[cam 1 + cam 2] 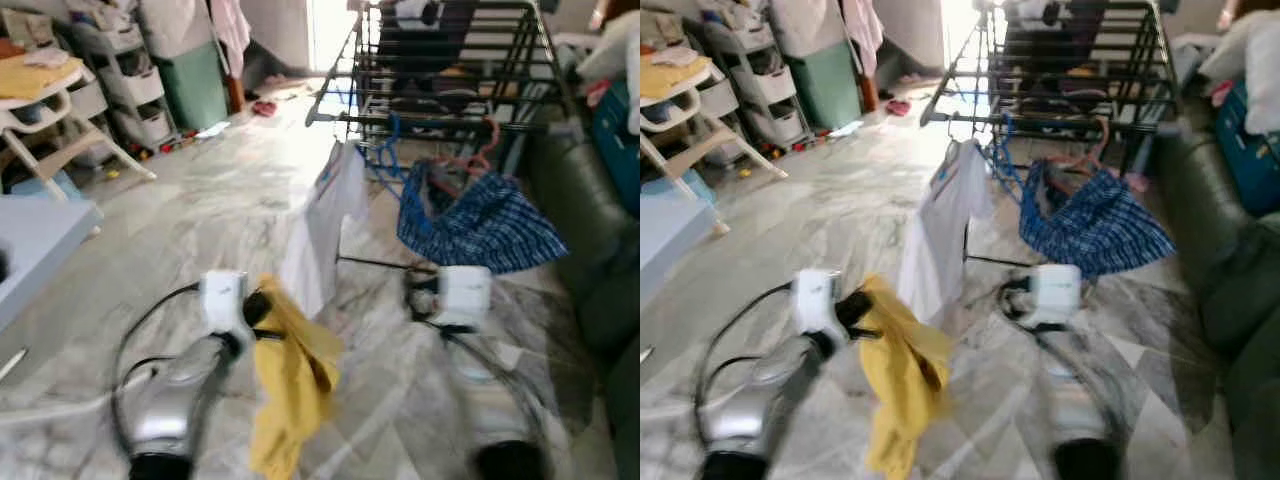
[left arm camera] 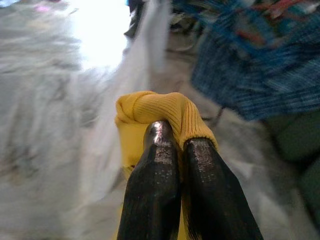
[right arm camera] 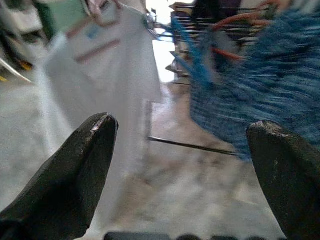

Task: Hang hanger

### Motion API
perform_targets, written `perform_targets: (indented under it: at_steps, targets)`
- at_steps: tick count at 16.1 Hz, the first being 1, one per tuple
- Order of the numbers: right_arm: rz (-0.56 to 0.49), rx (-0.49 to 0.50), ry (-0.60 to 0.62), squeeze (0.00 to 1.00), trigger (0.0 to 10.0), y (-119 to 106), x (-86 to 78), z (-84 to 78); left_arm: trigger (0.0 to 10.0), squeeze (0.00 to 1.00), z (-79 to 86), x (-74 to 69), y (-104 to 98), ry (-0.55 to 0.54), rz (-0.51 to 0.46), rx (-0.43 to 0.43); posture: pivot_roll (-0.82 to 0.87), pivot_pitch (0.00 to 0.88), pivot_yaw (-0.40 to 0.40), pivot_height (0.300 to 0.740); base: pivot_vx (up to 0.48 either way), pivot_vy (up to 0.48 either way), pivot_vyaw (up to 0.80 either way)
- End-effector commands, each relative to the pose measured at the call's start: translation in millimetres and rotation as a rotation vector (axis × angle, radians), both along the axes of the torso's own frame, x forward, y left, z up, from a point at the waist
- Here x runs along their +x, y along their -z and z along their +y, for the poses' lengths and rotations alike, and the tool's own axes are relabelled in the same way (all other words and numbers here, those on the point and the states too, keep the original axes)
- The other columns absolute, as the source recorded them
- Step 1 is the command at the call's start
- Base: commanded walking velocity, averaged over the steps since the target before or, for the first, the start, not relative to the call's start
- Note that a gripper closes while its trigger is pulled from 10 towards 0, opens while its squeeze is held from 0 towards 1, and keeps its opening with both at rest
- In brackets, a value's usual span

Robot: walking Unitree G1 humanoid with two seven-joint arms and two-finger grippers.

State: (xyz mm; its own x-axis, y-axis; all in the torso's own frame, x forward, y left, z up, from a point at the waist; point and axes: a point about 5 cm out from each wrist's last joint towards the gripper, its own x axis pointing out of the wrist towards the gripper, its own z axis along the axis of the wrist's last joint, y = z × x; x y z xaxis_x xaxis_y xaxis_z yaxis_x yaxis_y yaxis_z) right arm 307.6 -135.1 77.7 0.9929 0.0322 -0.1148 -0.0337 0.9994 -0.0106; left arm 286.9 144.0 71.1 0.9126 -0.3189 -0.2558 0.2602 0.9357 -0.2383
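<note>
My left gripper (image 2: 172, 137) is shut on a yellow garment (image 1: 290, 385) that droops below it toward the marble floor. No hanger can be made out inside that garment. My right gripper (image 3: 182, 132) stands open and holds nothing, to the right of the garment. Ahead stands a black drying rack (image 1: 440, 70). A white shirt (image 1: 325, 215) hangs from its near rail on a hanger. A blue plaid bag (image 1: 480, 220) with several coloured hangers (image 1: 470, 160) hangs beside the shirt.
A dark green sofa (image 1: 590, 240) lines the right side. At the left are a white high chair (image 1: 45, 110), a blue table edge (image 1: 40, 240) and storage drawers (image 1: 120, 70). Open marble floor (image 1: 210, 190) lies between me and the rack.
</note>
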Motion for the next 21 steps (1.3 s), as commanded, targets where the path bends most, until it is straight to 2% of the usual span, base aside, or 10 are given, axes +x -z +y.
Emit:
perform_targets:
  at_steps: [1,5,10,19,21]
  targets:
    - [-0.001,-0.019,0.018,0.00,10.0,0.1,1.3,-8.3,10.0,0.00,-3.9,4.9,-8.4,0.008,-0.042,-0.002,-0.07,0.000,0.079,0.740,0.382,0.000,0.00]
    - [-0.019,-0.038,-0.004,0.00,10.0,-2.7,2.7,-7.5,10.0,0.00,-4.9,5.5,-8.5,0.008,-0.043,0.002,-0.07,0.000,0.077,0.740,0.382,0.000,0.00]
    - [-0.027,-0.037,-0.004,0.00,10.0,-3.4,2.9,-5.9,10.0,0.00,-6.1,4.0,-8.3,0.009,-0.045,0.001,-0.07,0.000,0.077,0.740,0.381,0.000,0.60]
    - [-0.038,-0.040,0.008,0.00,10.0,-5.9,4.5,-6.7,10.0,0.00,-8.5,4.5,-7.7,0.016,-0.043,0.000,-0.07,0.000,0.079,0.740,0.362,0.285,0.00]
    - [-0.038,-0.037,0.008,0.00,10.0,-4.9,3.6,-6.2,10.0,0.00,-8.9,4.2,-6.7,0.017,-0.039,0.002,-0.07,0.000,0.077,0.740,0.317,0.358,-0.80]
